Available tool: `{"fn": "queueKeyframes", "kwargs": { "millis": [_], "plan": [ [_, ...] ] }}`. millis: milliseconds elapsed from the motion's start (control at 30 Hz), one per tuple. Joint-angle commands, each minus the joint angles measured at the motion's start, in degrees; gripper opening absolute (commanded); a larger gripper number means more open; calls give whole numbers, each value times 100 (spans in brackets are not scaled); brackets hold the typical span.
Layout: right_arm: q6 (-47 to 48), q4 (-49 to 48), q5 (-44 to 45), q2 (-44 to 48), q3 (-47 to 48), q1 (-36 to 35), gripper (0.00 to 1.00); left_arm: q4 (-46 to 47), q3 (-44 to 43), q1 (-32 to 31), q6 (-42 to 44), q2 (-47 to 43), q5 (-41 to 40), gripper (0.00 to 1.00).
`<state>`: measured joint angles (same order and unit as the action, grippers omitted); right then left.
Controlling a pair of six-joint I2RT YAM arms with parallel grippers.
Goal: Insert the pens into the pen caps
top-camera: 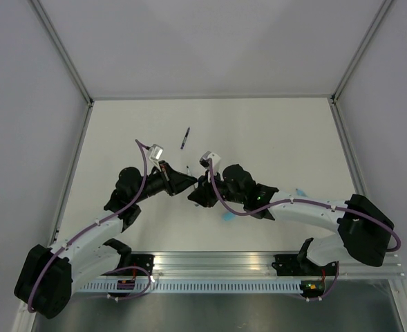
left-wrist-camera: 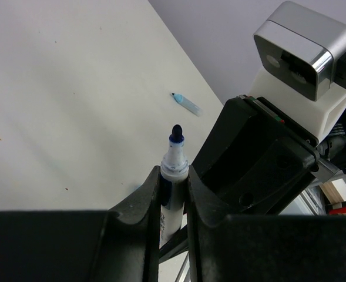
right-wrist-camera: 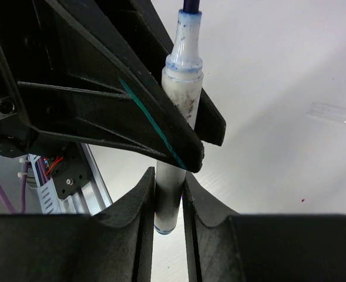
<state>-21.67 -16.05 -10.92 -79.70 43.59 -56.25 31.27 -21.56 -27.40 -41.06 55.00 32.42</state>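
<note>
Top external view: blue-and-white pen (left-wrist-camera: 174, 160) gripped from both sides, mid-surface.
Left pincer (left-wrist-camera: 174, 179) clamped on its barrel, blue tip jutting beyond; right pincer (right-wrist-camera: 169, 185) closed against the same pen's tail end; dark pen (top-camera: 185, 137) lies on the surface (top-camera: 272, 131) at 12 o'clock from them, apart; pale-blue cap (top-camera: 226, 216) at 4–5 o'clock; second cap (top-camera: 300, 191) at 3 o'clock, beside the right arm (top-camera: 314, 206).
</note>
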Motion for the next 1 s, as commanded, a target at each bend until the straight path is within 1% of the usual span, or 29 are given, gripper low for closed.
{"fn": "queueKeyframes", "kwargs": {
  "millis": [0,67,100,133,167,233,267,367,400,467,500,533,567,600,633,667,733,767,800,833,867,900,933,967],
  "plan": [
    [198,24,-183,-134,176,-62,10,363,-199,-90,-157,-95,264,2],
    [163,-38,-191,-90,141,-62,4,371,-190,-99,-148,-112,256,2],
    [146,-64,-183,-37,123,-62,0,354,-190,-90,-148,-121,238,4],
    [128,-117,-78,7,97,-62,0,310,-199,-99,-148,-130,203,22],
    [76,-152,-16,51,62,-62,0,240,-234,-99,-148,-156,159,35],
    [67,-170,194,235,-35,-62,0,-207,-322,-99,-113,-235,-78,58],
    [67,-161,500,305,-105,-62,0,-348,-401,-99,-87,-270,-157,73],
    [40,-100,906,604,-237,8,0,-937,-550,-99,1,-455,-587,85],
    [-3,-65,1099,718,-255,87,0,-1095,-577,-99,19,-508,-936,87],
    [-100,49,1486,824,-342,175,0,-1867,-760,-90,-7,-596,-1438,89],
    [-222,85,1748,912,-369,324,0,-2166,-814,-90,-112,-605,-1998,89],
    [-293,154,1847,947,-404,412,0,-2612,-849,-90,-183,-605,-2247,91],
    [-372,207,1926,982,-474,639,0,-2852,-884,-90,-401,-605,-2867,91],
    [-538,278,2101,1044,-492,763,0,-3150,-911,-90,-594,-596,-3239,92],
    [-618,435,2181,1088,-510,878,0,-3492,-946,-90,-762,-561,-3590,96],
    [-663,480,2251,1123,-571,1088,0,-3922,-1016,-82,-1033,-456,-4081,97],
    [-724,542,2296,1264,-632,1247,0,-4346,-1139,-29,-1368,-281,-4497,99],
    [-716,559,2278,1299,-642,1326,0,-4914,-1314,32,-1866,-53,-4804,99],
    [-698,586,2261,1343,-633,1336,0,-5215,-1394,94,-2227,53,-4920,99],
    [-681,612,2208,1343,-624,1336,0,-5558,-1490,286,-2640,159,-5008,99],
    [-689,612,2182,1343,-615,1336,0,-6101,-1665,418,-3166,256,-4957,99],
    [-698,612,2138,1326,-607,1336,0,-6280,-1754,672,-3293,422,-4878,99],
    [-707,621,2077,1308,-598,1345,0,-6430,-1842,779,-3347,511,-4799,99],
    [-707,630,2041,1265,-572,1345,0,-6771,-2026,902,-3452,581,-4694,98]
  ]
}}
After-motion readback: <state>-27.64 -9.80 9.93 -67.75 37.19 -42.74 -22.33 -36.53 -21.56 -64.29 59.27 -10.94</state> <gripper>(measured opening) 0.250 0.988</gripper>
